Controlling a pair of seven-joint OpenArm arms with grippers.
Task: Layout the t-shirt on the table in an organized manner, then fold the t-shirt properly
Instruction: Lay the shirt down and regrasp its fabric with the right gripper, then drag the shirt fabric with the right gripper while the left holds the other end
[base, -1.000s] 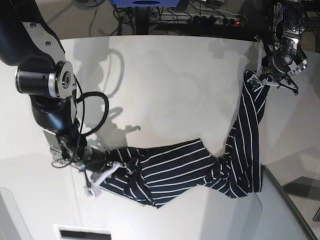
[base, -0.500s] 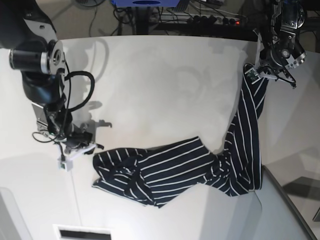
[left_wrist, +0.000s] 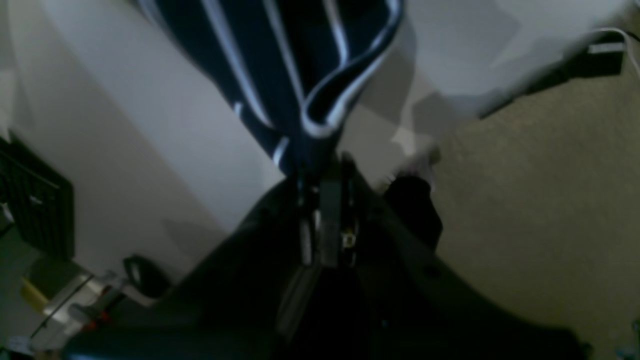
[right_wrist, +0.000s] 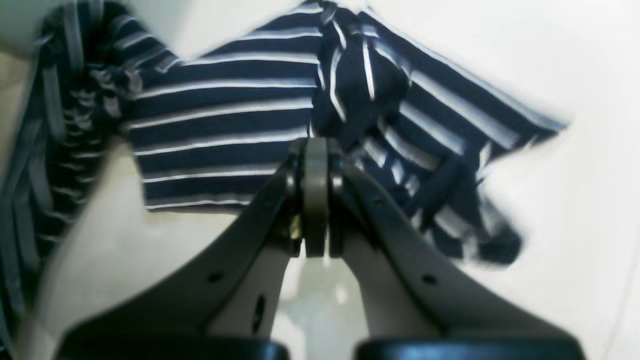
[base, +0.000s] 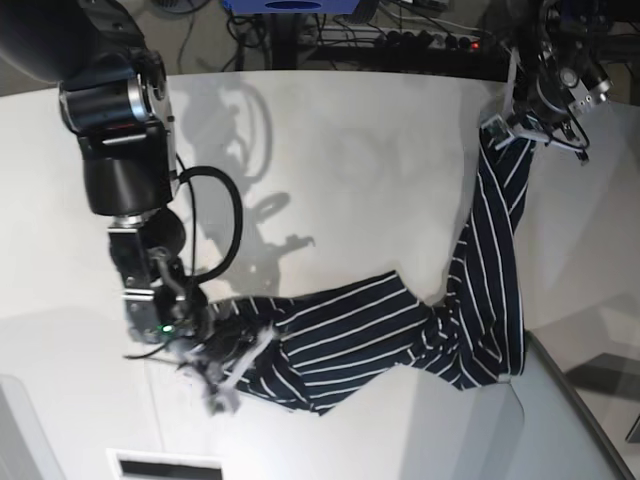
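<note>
The dark navy t-shirt (base: 360, 330) with thin white stripes lies bunched on the white table (base: 340, 160), one end stretched up to the far right edge. My left gripper (base: 503, 132) is shut on that raised end; the left wrist view shows the fabric (left_wrist: 280, 60) pinched at the gripper's tips (left_wrist: 320, 167). My right gripper (base: 222, 368) is over the shirt's near left end. In the right wrist view the gripper (right_wrist: 315, 150) is shut, tips in the air above the shirt (right_wrist: 225, 115).
A grey panel (base: 570, 420) meets the table at the lower right. Cables and a power strip (base: 430, 40) lie beyond the far edge. Carpet floor (left_wrist: 550, 200) shows past the table edge by the left gripper. A slotted white block (base: 165, 465) sits at the near edge.
My right arm, which had let go and pulled left, has come back over the shirt's left end. My left gripper has barely moved.
</note>
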